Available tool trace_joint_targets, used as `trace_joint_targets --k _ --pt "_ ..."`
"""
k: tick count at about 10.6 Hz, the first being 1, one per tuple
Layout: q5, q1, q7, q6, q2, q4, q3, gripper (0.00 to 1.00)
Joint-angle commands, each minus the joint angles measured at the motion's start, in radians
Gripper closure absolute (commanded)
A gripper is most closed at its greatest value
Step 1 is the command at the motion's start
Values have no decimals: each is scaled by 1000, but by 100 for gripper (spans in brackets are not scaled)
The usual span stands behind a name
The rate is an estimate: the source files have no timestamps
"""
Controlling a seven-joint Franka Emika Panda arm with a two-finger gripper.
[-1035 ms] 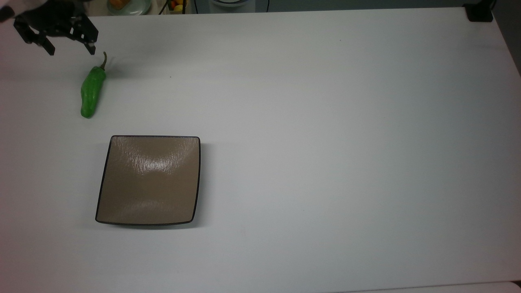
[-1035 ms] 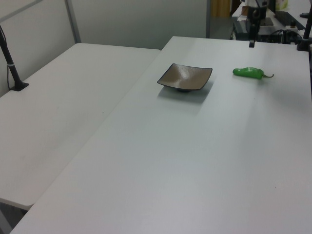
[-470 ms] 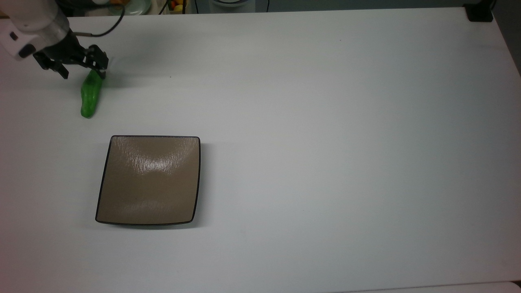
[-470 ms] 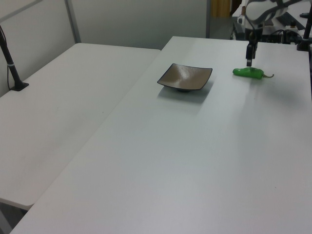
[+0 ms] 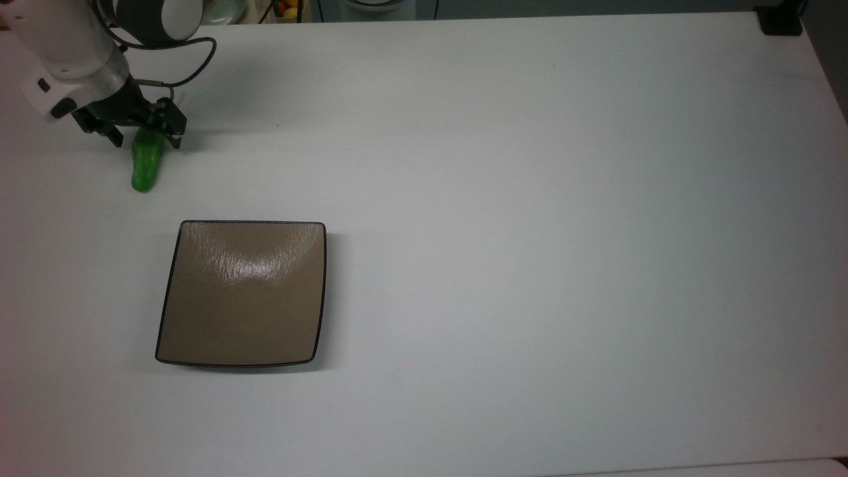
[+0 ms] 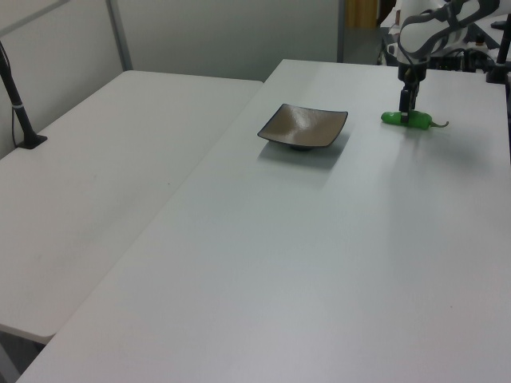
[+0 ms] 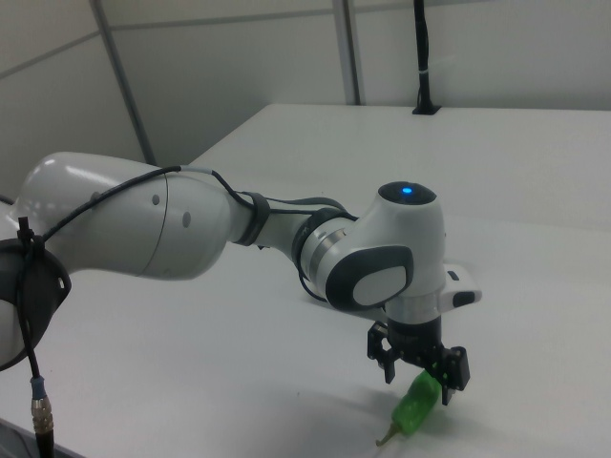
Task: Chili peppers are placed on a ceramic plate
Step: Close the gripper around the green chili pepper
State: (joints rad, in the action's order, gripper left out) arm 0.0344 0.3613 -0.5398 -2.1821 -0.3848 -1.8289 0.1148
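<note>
Since a second ago the gripper (image 5: 149, 138) has been lowered astride the pepper (image 5: 144, 169), jaws open, nothing held. In the top view, closure is best centred on the glossy green body, well apart from the plate (image 5: 242, 293). In the right view, the pepper (image 7: 416, 405) is seen wrinkled between the fingers.

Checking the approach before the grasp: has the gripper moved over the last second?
Yes. In the top view the gripper has come down from beyond the stem end toward the ceramic plate, and now straddles the chili pepper, fingers open.
</note>
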Motion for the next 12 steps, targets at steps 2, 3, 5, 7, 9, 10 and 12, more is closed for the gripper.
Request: trace_joint_targets --k 2,3,5,7,9,10,12 --pt "6 -12 15 -50 7 -41 3 1" --pt "6 -12 11 -48 7 -41 3 8" --pt "6 -12 4 -48 7 -43 3 19" --pt "-5 -12 4 -48 7 -47 3 25" --pt "-17 -12 4 -48 7 -47 3 35" --pt "-18 -12 3 -48 7 -47 3 43" --pt "-22 -12 -5 -47 7 -47 3 65"
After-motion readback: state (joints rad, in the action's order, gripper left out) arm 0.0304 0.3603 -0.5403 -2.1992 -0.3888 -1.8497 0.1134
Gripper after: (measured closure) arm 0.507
